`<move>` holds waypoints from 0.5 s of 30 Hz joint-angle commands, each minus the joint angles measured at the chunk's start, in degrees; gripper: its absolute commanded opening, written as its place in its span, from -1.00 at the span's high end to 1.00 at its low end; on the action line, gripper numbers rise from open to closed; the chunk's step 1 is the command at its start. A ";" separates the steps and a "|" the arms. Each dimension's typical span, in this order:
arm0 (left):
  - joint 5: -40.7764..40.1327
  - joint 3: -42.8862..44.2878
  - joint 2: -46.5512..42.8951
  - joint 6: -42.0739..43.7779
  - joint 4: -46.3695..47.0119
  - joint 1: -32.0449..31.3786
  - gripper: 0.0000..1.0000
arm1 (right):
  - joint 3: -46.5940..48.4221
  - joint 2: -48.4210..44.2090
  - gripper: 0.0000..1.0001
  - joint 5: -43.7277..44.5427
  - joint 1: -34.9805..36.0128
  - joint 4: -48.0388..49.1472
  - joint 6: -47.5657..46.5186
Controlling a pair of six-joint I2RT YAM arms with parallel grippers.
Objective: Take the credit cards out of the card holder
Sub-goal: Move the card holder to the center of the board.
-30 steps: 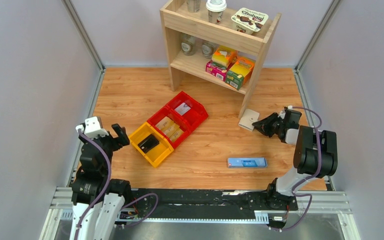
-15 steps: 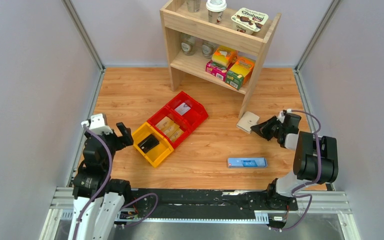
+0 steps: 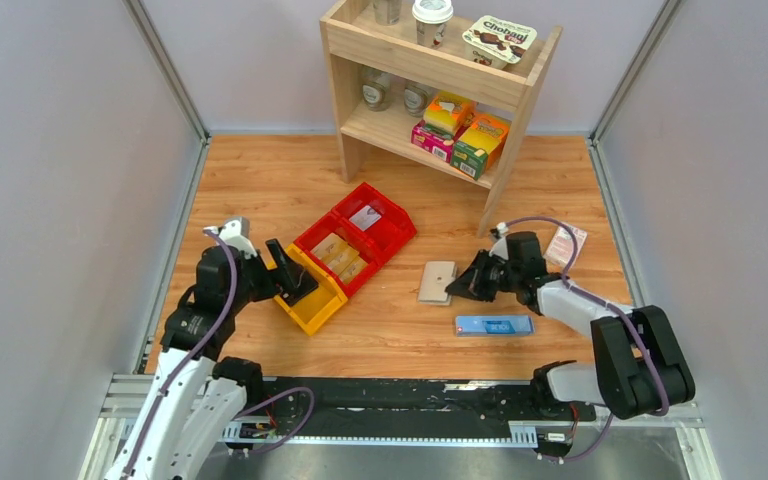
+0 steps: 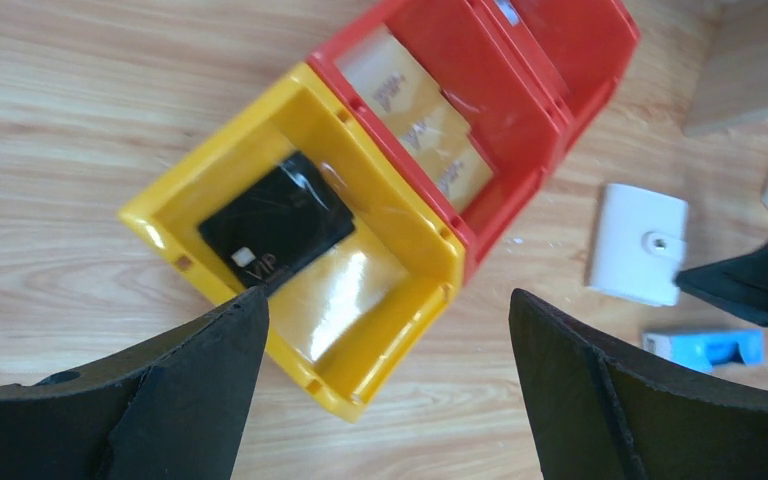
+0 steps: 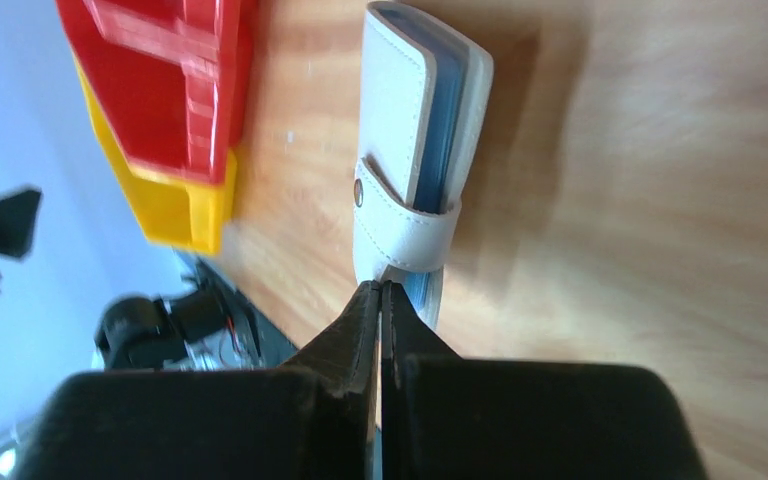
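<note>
The right gripper (image 5: 381, 288) has its fingers pressed together to a thin slit, their tips touching the snap strap of the card holder (image 5: 395, 110); whether they nip its edge cannot be told. The card holder is closed, with the wooden table (image 3: 260, 180) beneath it and pale blue lining showing between its cream covers. Well to the left of the card holder, the left gripper (image 4: 385, 305) hangs with its fingers spread wide above the yellow bin (image 4: 215, 140), which holds a black card (image 4: 275, 225) marked VIP. Touching that bin, on its far side, the first red bin (image 4: 505, 200) holds tan packets (image 4: 415, 125), and the second red bin (image 3: 392, 225) beyond it holds a small whitish item (image 3: 366, 217). Just nearside of the card holder lies a long blue box (image 3: 494, 325). To the right of the card holder, behind the right arm, lies a pink-white packet (image 3: 565, 245). Behind the card holder stands a wooden shelf (image 3: 430, 60) with cartons (image 3: 465, 130), jars, a cup and a yoghurt pot (image 3: 500, 40).
</note>
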 commanded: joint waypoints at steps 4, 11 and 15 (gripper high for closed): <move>0.65 -1.09 2.99 -8.93 5.60 -8.17 -0.93 | 5.30 1.13 1.00 -0.55 11.90 -4.85 -1.36; -6.47 0.14 10.62 -12.36 10.26 -21.00 -0.93 | 10.94 5.70 1.00 0.68 15.78 -12.59 -6.02; -10.08 1.11 16.43 -13.95 13.25 -28.21 -0.93 | 13.57 6.49 0.93 2.87 16.48 -19.08 -9.27</move>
